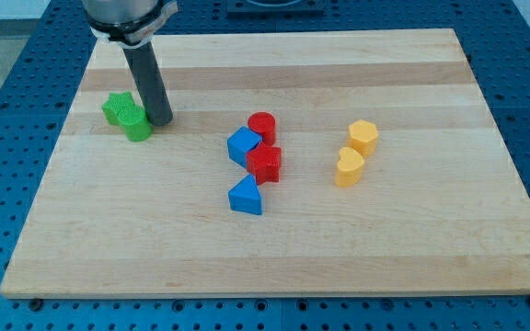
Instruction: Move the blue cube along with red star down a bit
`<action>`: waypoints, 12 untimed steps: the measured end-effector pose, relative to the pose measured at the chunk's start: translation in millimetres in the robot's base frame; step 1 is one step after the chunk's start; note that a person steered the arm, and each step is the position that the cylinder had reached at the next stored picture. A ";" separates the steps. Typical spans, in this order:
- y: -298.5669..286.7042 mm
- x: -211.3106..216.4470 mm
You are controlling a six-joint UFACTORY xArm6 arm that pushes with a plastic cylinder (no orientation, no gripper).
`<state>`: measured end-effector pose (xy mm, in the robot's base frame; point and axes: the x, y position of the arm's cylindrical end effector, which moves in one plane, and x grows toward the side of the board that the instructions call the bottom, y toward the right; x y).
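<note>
My tip (162,121) rests at 10 o'clock on the tabletop (431,239), touching the green blocks (127,116); no hand exists. Blue cube (243,146) and red star (265,164) touch near centre, so one push from 12 o'clock could probably move both.

I see a pale wooden board (403,248) with lighter and darker planks running across it, and it sits on a blue perforated surface (7,92). Near the view's left top lie two green blocks (125,115), touching each other. Around the middle, a blue cube (243,145), a red cylinder (262,127) and a red star (265,164) are bunched together, touching. Just below them is a blue triangular block (246,197), slightly apart. Toward the view's right, a yellow hexagonal block (363,137) sits above a yellow heart (349,167), touching or nearly so.
</note>
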<state>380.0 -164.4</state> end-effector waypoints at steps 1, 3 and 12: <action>31.4 0.5; 34.5 4.1; 166.9 42.6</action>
<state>422.5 2.5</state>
